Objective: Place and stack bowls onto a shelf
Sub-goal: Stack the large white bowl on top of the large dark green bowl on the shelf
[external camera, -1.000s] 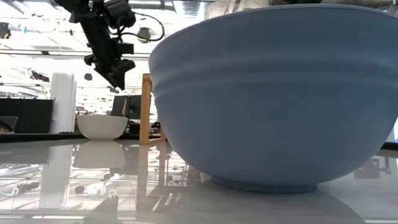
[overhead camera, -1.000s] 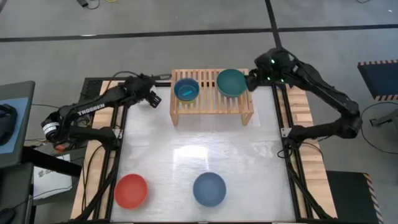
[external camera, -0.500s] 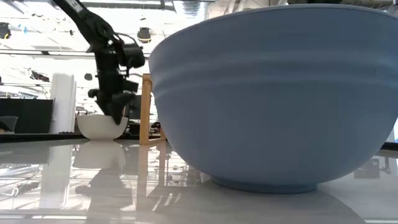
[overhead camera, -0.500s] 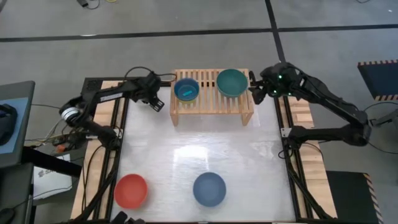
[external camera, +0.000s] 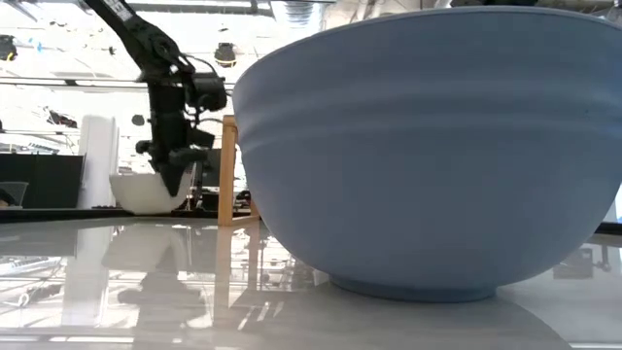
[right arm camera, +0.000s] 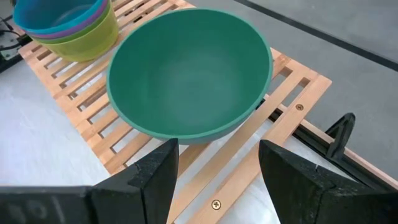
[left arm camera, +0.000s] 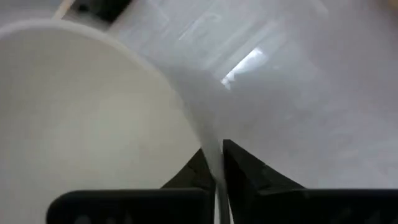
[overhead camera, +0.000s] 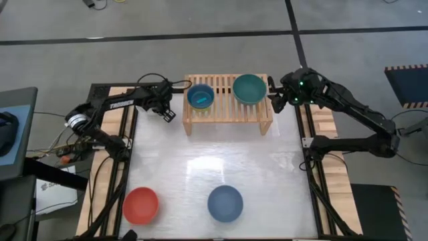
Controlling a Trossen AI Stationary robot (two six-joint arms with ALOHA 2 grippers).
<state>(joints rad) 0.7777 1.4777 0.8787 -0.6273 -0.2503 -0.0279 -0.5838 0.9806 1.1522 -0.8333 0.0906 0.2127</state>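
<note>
The left claw (left arm camera: 214, 177) is pinching the thin rim of the white bowl (left arm camera: 81, 118), seemingly light, stiff and slippery, left of the shelf (overhead camera: 227, 110).

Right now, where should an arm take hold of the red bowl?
By its rim, coming straight down from above. The red bowl sits upright and open on the table, apart from the blue bowl. One finger inside and one outside the thin wall should probably pinch well, likely at the side facing the shelf.
</note>
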